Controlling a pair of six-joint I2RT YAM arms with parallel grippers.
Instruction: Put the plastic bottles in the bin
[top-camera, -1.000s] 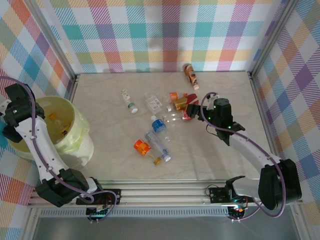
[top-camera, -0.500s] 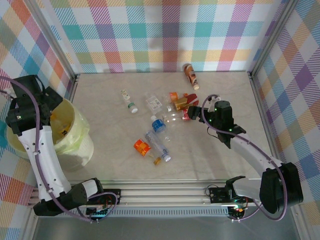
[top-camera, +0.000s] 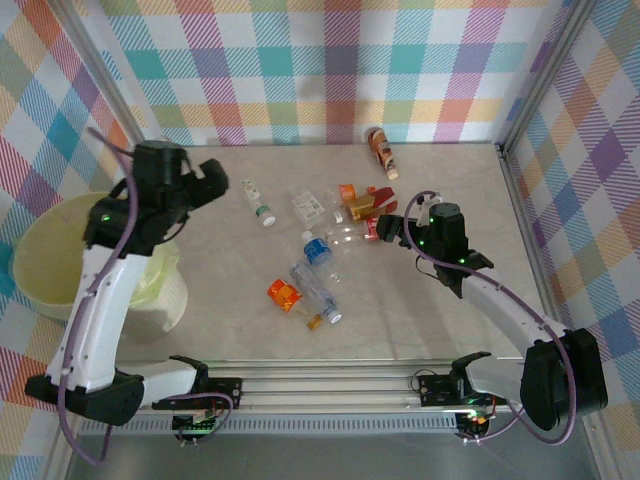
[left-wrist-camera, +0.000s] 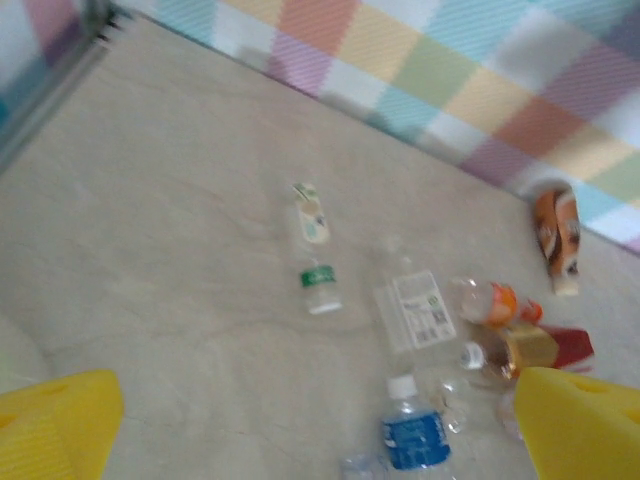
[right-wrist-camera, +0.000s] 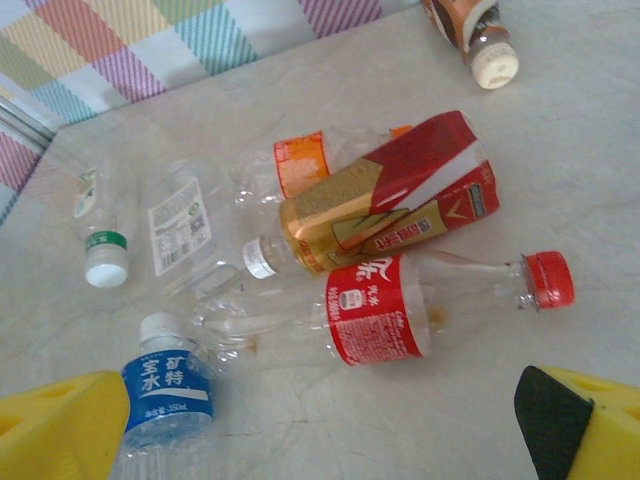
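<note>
- Two pincers are gaping wide and empty: the left pincer (top-camera: 214, 182) is now hanging over the tabletop (top-camera: 240, 300), having swung off the bin (top-camera: 45, 270) since a second ago.
- The right pincer (right-wrist-camera: 320, 430) is still hovering just short of a red-labelled bottle (right-wrist-camera: 375, 310), barely shifted, with a blue-labelled bottle (right-wrist-camera: 165, 390) lying near one finger.
- The plastic bottles (top-camera: 315, 288) are lying scattered mid-tabletop, as before; the bin is standing at the left edge.
</note>
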